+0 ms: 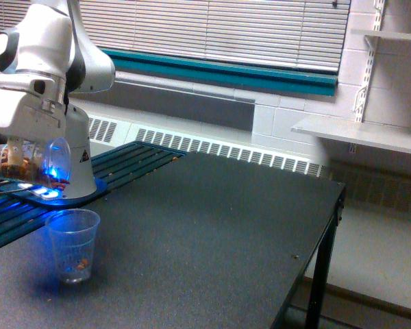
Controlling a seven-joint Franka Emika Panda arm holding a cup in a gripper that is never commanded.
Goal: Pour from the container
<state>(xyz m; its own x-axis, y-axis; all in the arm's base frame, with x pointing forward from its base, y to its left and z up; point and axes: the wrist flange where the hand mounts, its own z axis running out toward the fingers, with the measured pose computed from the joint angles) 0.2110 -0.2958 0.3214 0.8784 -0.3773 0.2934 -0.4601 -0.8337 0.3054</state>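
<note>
fingers (15, 145) gripping tipped container (29, 163), dark table (212, 226)

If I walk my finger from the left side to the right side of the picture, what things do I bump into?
Container → cup → table leg → shelf

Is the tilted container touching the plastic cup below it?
Apart. The exterior view shows table and robot base between the container and the cup's rim.
</note>
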